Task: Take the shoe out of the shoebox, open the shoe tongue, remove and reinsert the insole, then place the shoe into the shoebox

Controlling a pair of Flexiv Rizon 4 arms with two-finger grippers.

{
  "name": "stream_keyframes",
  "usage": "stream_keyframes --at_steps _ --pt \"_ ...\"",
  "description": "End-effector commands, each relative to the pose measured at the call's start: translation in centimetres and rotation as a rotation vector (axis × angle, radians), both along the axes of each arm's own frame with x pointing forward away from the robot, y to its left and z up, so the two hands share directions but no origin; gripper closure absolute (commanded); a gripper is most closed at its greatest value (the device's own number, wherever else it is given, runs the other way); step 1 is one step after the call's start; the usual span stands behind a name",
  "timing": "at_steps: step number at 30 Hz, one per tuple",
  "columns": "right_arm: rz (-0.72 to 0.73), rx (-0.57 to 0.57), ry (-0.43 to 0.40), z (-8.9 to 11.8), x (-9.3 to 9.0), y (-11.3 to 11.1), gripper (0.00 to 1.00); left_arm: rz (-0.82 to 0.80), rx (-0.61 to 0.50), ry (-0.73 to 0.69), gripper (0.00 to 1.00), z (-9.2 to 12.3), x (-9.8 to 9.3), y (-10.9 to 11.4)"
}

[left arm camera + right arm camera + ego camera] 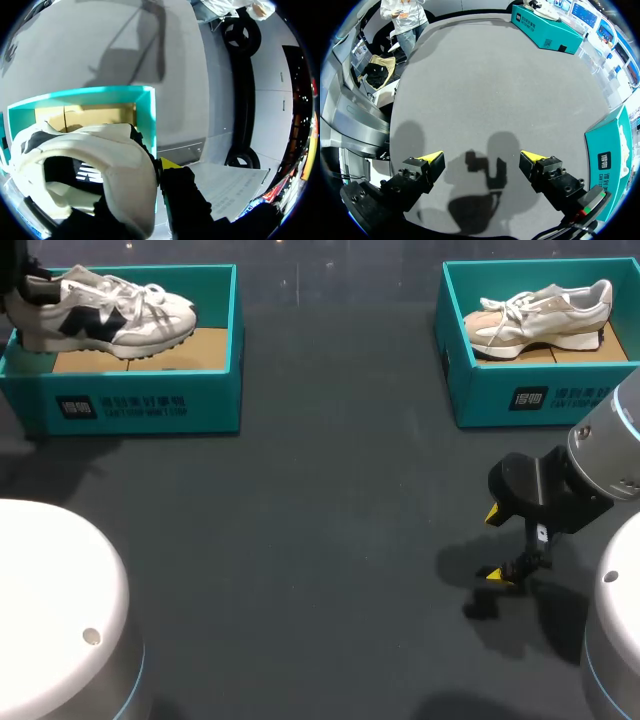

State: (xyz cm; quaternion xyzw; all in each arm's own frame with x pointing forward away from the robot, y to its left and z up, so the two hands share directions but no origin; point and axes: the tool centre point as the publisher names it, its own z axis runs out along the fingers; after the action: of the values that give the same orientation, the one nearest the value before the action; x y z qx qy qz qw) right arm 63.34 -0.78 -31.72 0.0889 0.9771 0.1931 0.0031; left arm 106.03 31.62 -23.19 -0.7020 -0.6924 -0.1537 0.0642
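**Over the left shoebox: a heel grip for the set-down**

At the far left corner, your left gripper [24,284] looks clamped on the white-and-black sneaker's [105,312] heel collar. One yellow tip is outside and the other is hidden, so the shoe appears raised over the teal shoebox [150,400]. Your right gripper [495,543] hovers over the table [300,540], jaws wide apart.

The left gripper [18,278] sat at the far left corner, clamped on the heel of the shoe [105,312], one yellow-tipped finger [170,165] pressed against the heel's outer side. The right arm [610,455] came in from the right with its wrist bent downward. The right gripper [494,544] hung with its two fingers spread wide apart.
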Motion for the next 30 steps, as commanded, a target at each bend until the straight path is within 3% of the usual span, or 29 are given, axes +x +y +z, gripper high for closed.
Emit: stream_keyframes --at_steps 1,3,11,30 --pt "-0.001 -0.001 -0.003 0.0 -0.2 0.0 0.0 0.0 -0.001 0.003 1.0 0.2 0.1 0.1" --pt "-0.001 -0.001 -0.003 0.0 -0.2 0.0 0.0 0.0 -0.001 0.003 1.0 0.2 0.1 0.1" --pt "-0.001 -0.001 -0.003 0.0 -0.2 0.0 0.0 0.004 0.03 0.046 1.0 -3.7 0.6 -1.5" --pt "-0.001 -0.001 -0.003 0.0 -0.2 0.0 0.0 -0.014 0.048 0.091 1.0 -7.5 -0.5 -1.9"
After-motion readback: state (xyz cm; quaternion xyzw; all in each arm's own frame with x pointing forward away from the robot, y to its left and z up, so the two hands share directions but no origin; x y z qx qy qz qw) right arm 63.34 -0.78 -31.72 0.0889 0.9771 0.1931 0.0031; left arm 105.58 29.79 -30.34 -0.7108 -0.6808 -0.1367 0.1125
